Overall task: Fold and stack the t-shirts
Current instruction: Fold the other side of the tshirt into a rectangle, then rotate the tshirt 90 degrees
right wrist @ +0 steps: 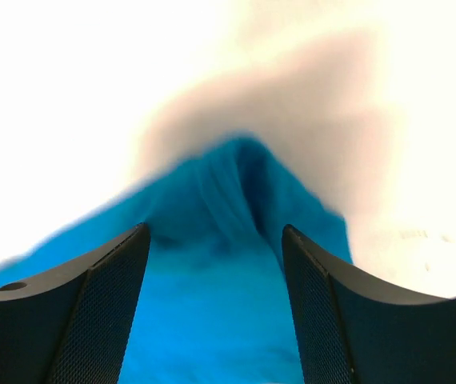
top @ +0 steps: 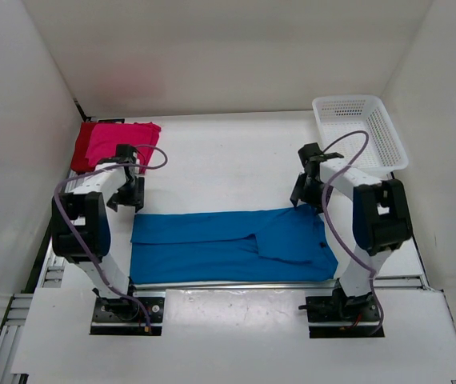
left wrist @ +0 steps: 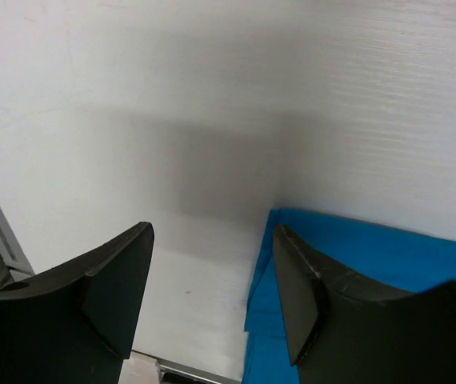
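The blue t-shirt [top: 228, 244] lies flat near the front of the table, folded lengthwise into a long strip. My left gripper [top: 126, 197] is open and empty just above the strip's far left corner; in the left wrist view the blue cloth [left wrist: 372, 256] lies under the right finger. My right gripper [top: 300, 194] is open and empty over the strip's far right end; the blue cloth [right wrist: 212, 272] fills the gap between its fingers. A pink-magenta t-shirt [top: 120, 140] lies folded on a dark red one [top: 84, 148] at the far left.
A white plastic mesh basket [top: 358, 130] stands at the far right against the wall. White walls close in the table on three sides. A metal rail [top: 236, 283] runs along the table's front edge.
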Controlling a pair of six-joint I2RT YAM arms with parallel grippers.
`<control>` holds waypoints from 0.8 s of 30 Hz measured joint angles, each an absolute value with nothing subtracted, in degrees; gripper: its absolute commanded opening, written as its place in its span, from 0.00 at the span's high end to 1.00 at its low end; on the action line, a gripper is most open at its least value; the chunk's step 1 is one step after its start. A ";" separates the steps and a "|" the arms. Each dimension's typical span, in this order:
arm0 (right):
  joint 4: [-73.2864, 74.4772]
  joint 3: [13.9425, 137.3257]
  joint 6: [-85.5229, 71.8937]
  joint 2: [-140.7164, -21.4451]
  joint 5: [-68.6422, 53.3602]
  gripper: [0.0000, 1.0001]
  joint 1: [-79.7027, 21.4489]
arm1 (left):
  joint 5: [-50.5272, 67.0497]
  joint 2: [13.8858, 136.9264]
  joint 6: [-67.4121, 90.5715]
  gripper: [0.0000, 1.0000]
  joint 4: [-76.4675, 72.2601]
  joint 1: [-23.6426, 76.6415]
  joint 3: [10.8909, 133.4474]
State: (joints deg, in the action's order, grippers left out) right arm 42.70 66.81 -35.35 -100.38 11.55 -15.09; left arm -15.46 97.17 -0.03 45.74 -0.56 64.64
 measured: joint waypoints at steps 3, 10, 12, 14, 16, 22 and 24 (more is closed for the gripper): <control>42.06 68.95 -35.90 -105.30 12.56 0.32 -15.31 | -14.98 98.54 -0.03 0.28 44.75 -0.23 64.45; 43.90 73.82 -36.12 -109.40 11.22 0.81 -15.57 | -14.44 98.13 -0.03 0.27 43.62 -1.26 60.31; 45.60 76.84 -35.35 -111.63 11.22 0.88 -15.92 | -14.41 97.27 -0.05 0.27 43.68 -2.55 59.22; 48.23 82.02 -34.33 -115.09 11.62 0.91 -16.64 | -14.46 96.18 -0.03 0.27 43.66 -4.32 58.46; 50.52 89.10 -33.28 -119.48 12.08 0.92 -17.47 | -14.57 95.22 -0.03 0.27 43.64 -6.24 58.11; 50.83 124.77 -32.10 -139.94 12.73 0.80 -21.23 | -15.22 93.76 -0.03 0.27 43.20 -9.45 57.06; 47.46 132.51 -32.34 -144.09 11.55 0.49 -22.13 | -15.31 93.73 -0.03 0.27 43.16 -9.54 56.29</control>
